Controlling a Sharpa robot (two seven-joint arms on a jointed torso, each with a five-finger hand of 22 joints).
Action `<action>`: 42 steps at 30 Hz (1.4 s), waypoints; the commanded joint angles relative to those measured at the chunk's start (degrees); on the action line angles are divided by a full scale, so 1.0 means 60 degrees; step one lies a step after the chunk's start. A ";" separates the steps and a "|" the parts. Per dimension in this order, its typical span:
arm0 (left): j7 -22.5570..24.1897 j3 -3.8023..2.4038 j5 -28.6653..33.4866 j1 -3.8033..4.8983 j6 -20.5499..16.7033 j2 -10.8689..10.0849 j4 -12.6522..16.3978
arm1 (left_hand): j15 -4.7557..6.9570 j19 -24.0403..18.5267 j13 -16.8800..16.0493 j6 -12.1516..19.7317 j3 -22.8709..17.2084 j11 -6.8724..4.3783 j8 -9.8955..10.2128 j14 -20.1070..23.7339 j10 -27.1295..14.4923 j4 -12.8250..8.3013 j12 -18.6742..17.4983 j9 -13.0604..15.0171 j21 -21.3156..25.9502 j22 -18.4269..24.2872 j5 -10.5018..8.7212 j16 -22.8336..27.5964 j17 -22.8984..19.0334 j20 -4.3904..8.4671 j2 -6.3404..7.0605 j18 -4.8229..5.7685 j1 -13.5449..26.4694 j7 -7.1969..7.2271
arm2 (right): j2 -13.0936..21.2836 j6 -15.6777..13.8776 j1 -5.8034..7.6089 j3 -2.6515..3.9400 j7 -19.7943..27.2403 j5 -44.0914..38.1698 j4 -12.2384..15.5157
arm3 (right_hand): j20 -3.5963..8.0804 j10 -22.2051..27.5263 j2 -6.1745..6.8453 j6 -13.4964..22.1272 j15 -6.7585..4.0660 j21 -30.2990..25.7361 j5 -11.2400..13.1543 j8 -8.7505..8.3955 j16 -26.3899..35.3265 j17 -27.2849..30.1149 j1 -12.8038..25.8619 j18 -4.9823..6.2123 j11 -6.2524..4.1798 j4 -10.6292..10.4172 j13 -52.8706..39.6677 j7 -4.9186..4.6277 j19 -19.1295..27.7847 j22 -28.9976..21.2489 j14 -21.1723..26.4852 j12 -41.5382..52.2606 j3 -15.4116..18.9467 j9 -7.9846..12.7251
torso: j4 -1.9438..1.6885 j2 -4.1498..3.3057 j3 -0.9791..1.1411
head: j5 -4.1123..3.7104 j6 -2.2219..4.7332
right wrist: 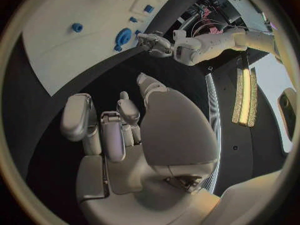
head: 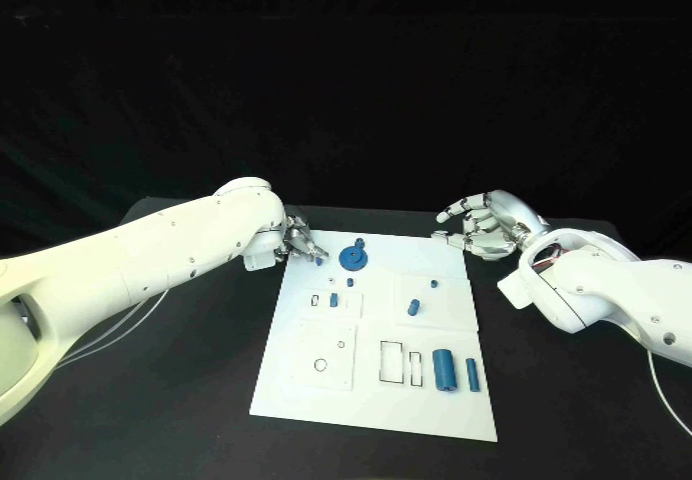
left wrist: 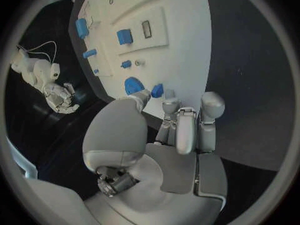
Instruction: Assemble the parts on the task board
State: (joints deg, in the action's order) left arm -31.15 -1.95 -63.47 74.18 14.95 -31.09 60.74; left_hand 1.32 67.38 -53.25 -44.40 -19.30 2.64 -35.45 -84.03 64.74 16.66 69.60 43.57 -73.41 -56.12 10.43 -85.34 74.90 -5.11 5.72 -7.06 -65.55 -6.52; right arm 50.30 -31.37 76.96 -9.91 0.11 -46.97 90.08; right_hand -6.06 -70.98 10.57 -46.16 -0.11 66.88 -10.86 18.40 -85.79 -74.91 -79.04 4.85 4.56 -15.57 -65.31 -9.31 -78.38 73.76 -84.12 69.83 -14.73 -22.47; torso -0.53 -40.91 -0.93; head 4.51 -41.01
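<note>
Fingertips of the left hand (head: 299,243) hover near a small blue plastic peg (head: 319,260) at the white task board's (head: 303,395) far corner, beside the blue round gear (head: 355,260). Right hand (head: 486,228) hovers released. Several parts look unseated; assembly seems early.

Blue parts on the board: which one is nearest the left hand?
The small blue part at the board's far left corner, right at the left hand's fingertips. The gear-shaped blue part sits beside it; the others lie nearer the robot.
</note>
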 commanded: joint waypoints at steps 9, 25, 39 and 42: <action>0.0203 0.0045 0.0375 0.0003 -0.0051 0.0071 -0.0091 | -0.0023 0.0060 0.0063 -0.0141 -0.0275 -0.0075 0.0034 -0.0366 0.0041 -0.0013 0.0024 -0.0131 -0.0094 -0.0064 0.0044 -0.0088 0.1002 0.0027 -0.0282 0.0021 -0.0724 0.0031 | -0.0040 0.0138 -0.0006 0.0002 0.0034 -0.0033 -0.0012 | -0.0012 0.0021 -0.0043 0.0046 0.0046 -0.0034 -0.0060 0.0044 0.0031 -0.1120 -0.0063 0.0064 -0.0017 -0.0040 -0.0009 -0.0006 0.0025 0.0014 -0.0625 0.0004 0.0010 0.0014 | 0.0009 0.0002 0.0000 | 0.0015 -0.0026; 0.0365 0.0054 0.0777 0.0003 -0.0569 -0.0021 -0.0087 | 0.0189 0.0189 -0.0032 -0.0327 -0.0861 -0.0329 -0.0996 -0.0431 0.0276 -0.0035 0.0122 0.0558 -0.0234 -0.0315 0.0039 -0.0164 0.1126 0.0167 -0.0430 0.0061 -0.1964 0.0333 | -0.0076 0.0256 -0.0025 -0.0001 0.0006 -0.0034 -0.0061 | -0.0012 0.0001 -0.0048 0.0043 0.0045 -0.0030 -0.0063 0.0052 0.0034 -0.1118 -0.0071 0.0063 -0.0018 -0.0044 -0.0029 -0.0005 0.0021 0.0021 -0.0625 0.0024 0.0006 0.0016 | 0.0024 0.0001 0.0001 | 0.0029 -0.0044; 0.0380 0.0055 0.1663 0.0004 -0.0736 -0.0390 0.0250 | 0.0276 0.0342 -0.0229 -0.0038 -0.2423 -0.0429 -0.1603 -0.0493 0.0511 -0.0160 0.0285 0.1163 -0.0404 -0.0585 0.0126 -0.0226 0.1234 0.0265 -0.0107 0.0108 -0.2261 0.0403 | -0.0060 0.0314 -0.0086 -0.0007 -0.0015 -0.0034 -0.0099 | -0.0012 -0.0008 -0.0051 0.0039 0.0044 -0.0038 -0.0063 0.0059 0.0038 -0.1111 -0.0073 0.0065 -0.0019 -0.0049 -0.0034 -0.0004 0.0023 0.0018 -0.0624 0.0031 0.0003 0.0018 | -0.0049 0.0037 -0.0005 | 0.0031 -0.0078; 0.0383 0.0057 0.1777 0.0007 -0.0747 -0.0560 0.0498 | 0.0293 0.0410 -0.0311 -0.0046 -0.3533 -0.0435 -0.1760 -0.0537 0.0635 -0.0469 0.0361 0.1324 -0.0487 -0.0713 0.0096 -0.0271 0.1323 0.0287 0.0211 0.0129 -0.1756 0.0425 | -0.0050 0.0311 -0.0094 -0.0008 -0.0019 -0.0034 -0.0105 | -0.0012 -0.0008 -0.0051 0.0039 0.0044 -0.0038 -0.0063 0.0059 0.0038 -0.1111 -0.0073 0.0065 -0.0019 -0.0049 -0.0034 -0.0004 0.0023 0.0018 -0.0624 0.0031 0.0003 0.0018 | -0.0050 0.0036 -0.0003 | 0.0041 -0.0076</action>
State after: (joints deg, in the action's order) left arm -29.53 -1.59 -55.56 74.18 11.10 -34.34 63.12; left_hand 2.67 69.42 -55.04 -44.66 -35.48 0.02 -40.15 -84.16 68.26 18.38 71.40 42.68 -76.01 -60.28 10.87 -86.68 74.94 -3.47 6.58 -7.06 -77.20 -4.19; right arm 49.96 -30.43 76.47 -9.96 -0.14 -46.96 89.45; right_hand -6.06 -70.98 10.57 -46.16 -0.11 66.88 -10.86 18.40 -85.79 -74.93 -79.04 4.85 4.56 -15.57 -65.47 -9.30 -78.38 73.82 -84.12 69.83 -14.73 -22.42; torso -0.76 -40.72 -0.96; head 4.69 -41.45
